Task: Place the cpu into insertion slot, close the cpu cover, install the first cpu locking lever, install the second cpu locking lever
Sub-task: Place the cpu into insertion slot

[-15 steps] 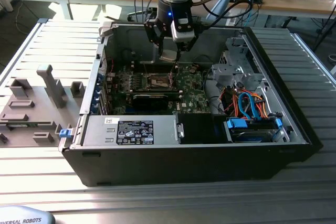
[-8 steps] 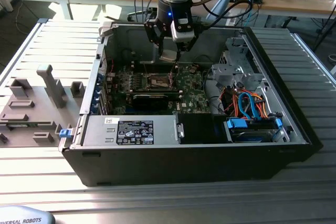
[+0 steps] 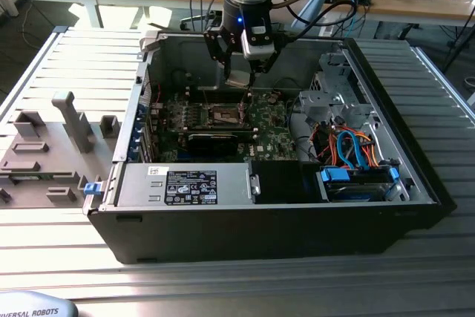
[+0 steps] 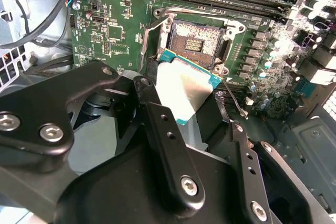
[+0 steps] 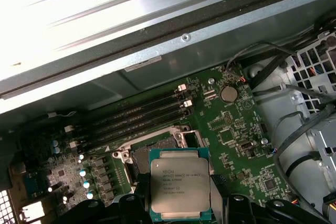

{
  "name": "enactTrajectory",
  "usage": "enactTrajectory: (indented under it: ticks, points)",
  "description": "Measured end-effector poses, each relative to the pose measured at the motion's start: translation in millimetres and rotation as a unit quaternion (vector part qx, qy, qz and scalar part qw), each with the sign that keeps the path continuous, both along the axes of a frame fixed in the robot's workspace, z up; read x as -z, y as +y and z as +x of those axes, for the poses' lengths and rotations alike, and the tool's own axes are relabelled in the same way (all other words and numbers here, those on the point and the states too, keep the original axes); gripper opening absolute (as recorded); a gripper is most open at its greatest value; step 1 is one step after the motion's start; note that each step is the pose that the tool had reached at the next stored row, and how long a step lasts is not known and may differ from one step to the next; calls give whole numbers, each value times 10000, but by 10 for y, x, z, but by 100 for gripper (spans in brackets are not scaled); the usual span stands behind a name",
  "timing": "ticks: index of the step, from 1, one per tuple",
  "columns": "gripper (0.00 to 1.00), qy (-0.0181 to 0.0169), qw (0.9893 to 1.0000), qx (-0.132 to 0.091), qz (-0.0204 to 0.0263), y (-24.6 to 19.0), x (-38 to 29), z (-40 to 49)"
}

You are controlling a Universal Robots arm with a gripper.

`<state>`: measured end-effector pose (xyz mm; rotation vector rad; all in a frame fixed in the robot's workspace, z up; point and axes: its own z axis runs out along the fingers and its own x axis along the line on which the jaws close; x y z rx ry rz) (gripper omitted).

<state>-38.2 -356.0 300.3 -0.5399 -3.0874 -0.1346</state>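
Silver-topped cpu (image 5: 180,190), clamped between the jaws closed on its edges, hanging above the uncovered insertion slot (image 4: 195,38)

The cpu (image 5: 180,190) hangs above the insertion slot (image 4: 195,38) inside the case (image 3: 223,239).

cpu (image 5: 180,188) held in claw (image 5: 182,206), beside open insertion slot (image 5: 138,159), green motherboard (image 5: 231,129)

lettering: grey base (image 3: 33,309) | fine print: cpu (image 5: 180,190) | stickers (image 3: 191,187): power supply (image 3: 137,191)
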Motion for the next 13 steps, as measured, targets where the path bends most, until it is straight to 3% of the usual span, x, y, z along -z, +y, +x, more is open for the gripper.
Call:
enactTrajectory:
  ticks: [13]
  points:
    - [54, 0, 10000, 37, 0, 0, 2, 0]
